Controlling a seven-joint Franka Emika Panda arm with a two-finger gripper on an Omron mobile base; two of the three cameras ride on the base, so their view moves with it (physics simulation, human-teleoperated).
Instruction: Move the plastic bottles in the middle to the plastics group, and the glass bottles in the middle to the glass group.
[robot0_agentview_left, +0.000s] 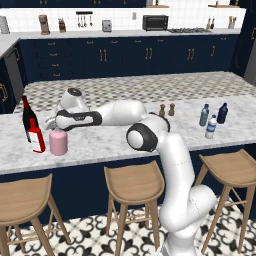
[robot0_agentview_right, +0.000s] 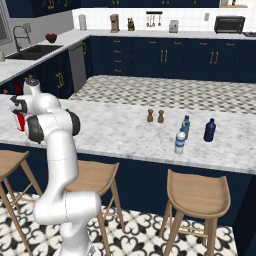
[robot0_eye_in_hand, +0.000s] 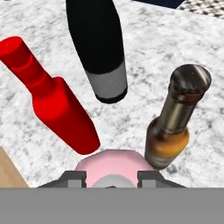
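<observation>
Arm stretched left, hand (robot0_eye_in_hand: 112, 180) gripping pink bottle (robot0_agentview_left: 58, 142).

Illumination is even and bright, with no visible source. Shadows on the marble counter (robot0_agentview_left: 125, 140) are faint and soft. The brown beer bottle (robot0_eye_in_hand: 175, 127) cap shows a pale highlight. Rendering is coarse; distant objects appear pixelated. Close bottles splay outward.
</observation>
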